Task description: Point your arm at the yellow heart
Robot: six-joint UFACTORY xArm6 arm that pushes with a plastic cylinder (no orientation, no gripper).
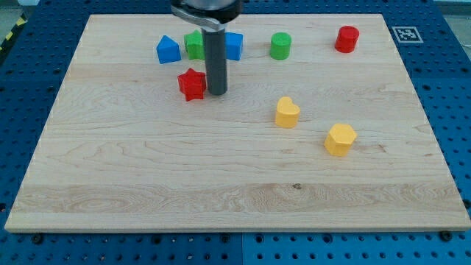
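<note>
The yellow heart (287, 112) lies right of the board's middle. My tip (217, 92) rests on the board in the upper middle, well to the left of the heart and a little higher in the view. It stands just right of a red star (192, 84), close to it or touching. The rod rises from the tip to the view's top.
A yellow hexagon (340, 139) lies lower right of the heart. Along the top are a blue block (168, 50), a green block (194, 44) partly behind the rod, a blue block (233, 45), a green cylinder (280, 46) and a red cylinder (347, 39).
</note>
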